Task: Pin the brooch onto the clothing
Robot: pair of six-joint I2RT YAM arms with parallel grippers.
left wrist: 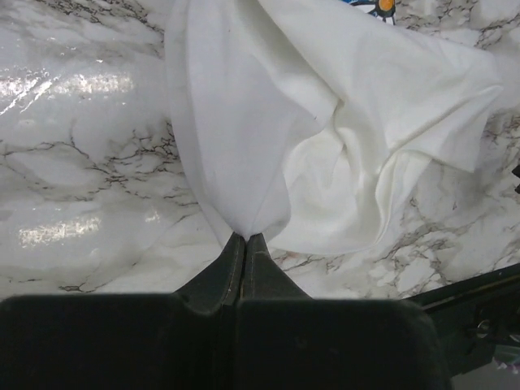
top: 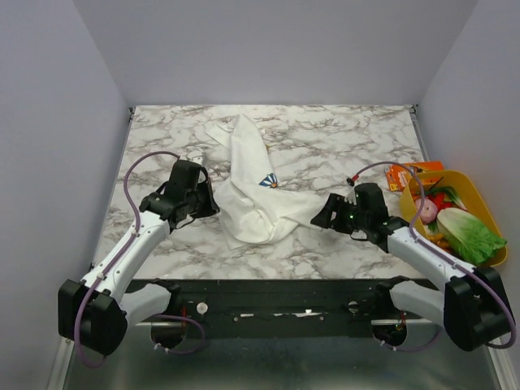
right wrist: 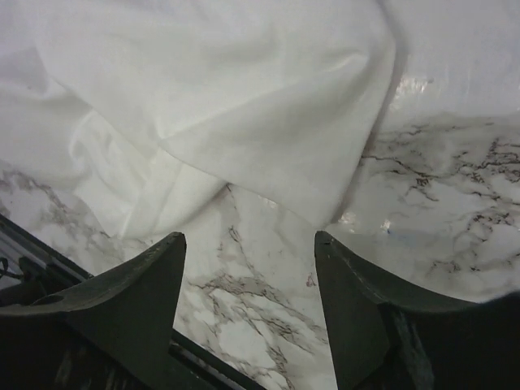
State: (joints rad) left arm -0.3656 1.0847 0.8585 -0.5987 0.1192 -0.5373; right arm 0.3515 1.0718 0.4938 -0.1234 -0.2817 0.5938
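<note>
The clothing [top: 248, 191], a white T-shirt, lies crumpled in the middle of the marble table, its blue flower print [top: 269, 182] facing up. In the left wrist view a small orange round spot [left wrist: 387, 5] sits at the print's edge; I cannot tell whether it is the brooch. My left gripper [top: 213, 205] is at the shirt's left side, its jaws shut on a pinched fold of the white cloth [left wrist: 245, 237]. My right gripper [top: 322, 213] stands open just right of the shirt; in its wrist view only bare marble lies between the fingertips [right wrist: 249, 237], with the cloth's edge [right wrist: 268, 162] just beyond.
A yellow basket [top: 474, 187] of vegetables stands at the right edge of the table, with an orange packet [top: 402, 175] next to it. A black rail [top: 268, 296] runs along the near edge. Grey walls enclose three sides.
</note>
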